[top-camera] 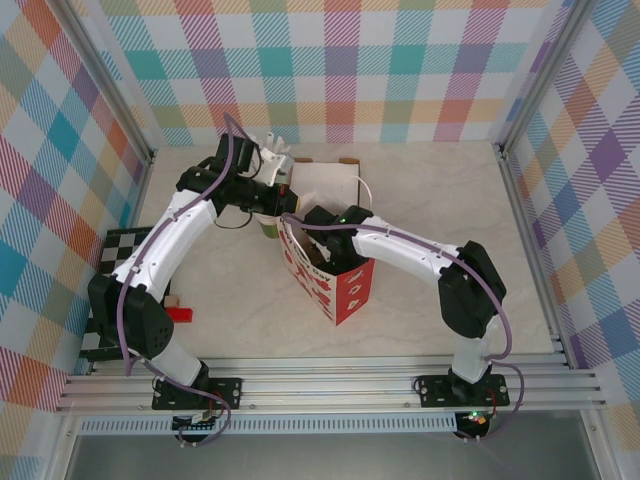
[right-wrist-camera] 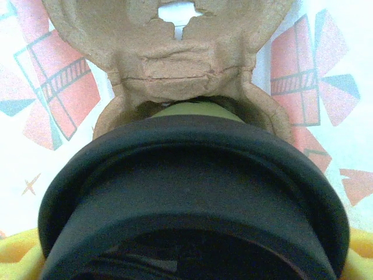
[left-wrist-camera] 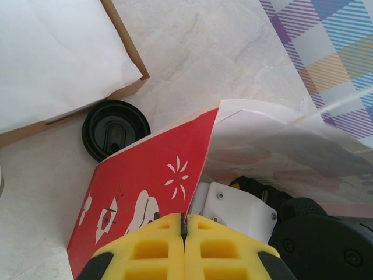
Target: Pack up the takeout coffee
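The takeout coffee (right-wrist-camera: 192, 175) sits close under my right wrist camera: a wide black lid with a strip of green cup (right-wrist-camera: 201, 109) beyond it. My right gripper (right-wrist-camera: 192, 256) holds it, yellow fingertips (right-wrist-camera: 14, 256) showing at the lower corners. The cup sits against a brown pulp carrier (right-wrist-camera: 180, 64) inside the red paper bag (top-camera: 345, 285). From above, my right gripper (top-camera: 318, 222) reaches into the bag's open top. My left gripper (left-wrist-camera: 184, 224) is shut on the bag's red edge (left-wrist-camera: 145, 181) and holds it open.
A round black lid (left-wrist-camera: 115, 129) lies beside the bag, next to a flat cardboard box (left-wrist-camera: 52, 58) lined in white. A checkered board (top-camera: 105, 290) and a small red block (top-camera: 180, 314) lie at the left. Plaid walls enclose the table.
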You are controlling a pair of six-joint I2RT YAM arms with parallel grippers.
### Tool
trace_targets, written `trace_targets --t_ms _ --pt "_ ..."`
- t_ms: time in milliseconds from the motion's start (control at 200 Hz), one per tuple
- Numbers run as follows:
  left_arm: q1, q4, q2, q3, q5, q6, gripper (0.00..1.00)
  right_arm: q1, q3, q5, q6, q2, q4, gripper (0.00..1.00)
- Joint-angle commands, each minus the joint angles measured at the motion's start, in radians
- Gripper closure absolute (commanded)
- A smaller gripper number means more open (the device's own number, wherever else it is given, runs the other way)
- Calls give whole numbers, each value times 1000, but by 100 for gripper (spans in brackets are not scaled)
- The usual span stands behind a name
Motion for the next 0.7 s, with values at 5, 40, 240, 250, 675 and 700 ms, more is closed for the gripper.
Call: trace_targets --t_ms 5,40,240,250,675,700 --pt "0 -20 26 -9 27 -6 100 7 -67 -49 9 92 110 80" --pt "-1 -21 26 -9 26 -8 100 6 -65 -47 10 84 117 80" --pt "-1 -23 23 -6 17 -8 100 7 -46 -31 11 85 132 80" --pt "-1 -23 23 -7 16 -9 100 6 -48 -30 12 85 133 80" --pt "1 -10 -61 -23 -81 6 42 7 -85 -19 18 84 122 80" --pt "1 -5 -65 -25 -88 7 40 7 -84 -17 18 84 121 80"
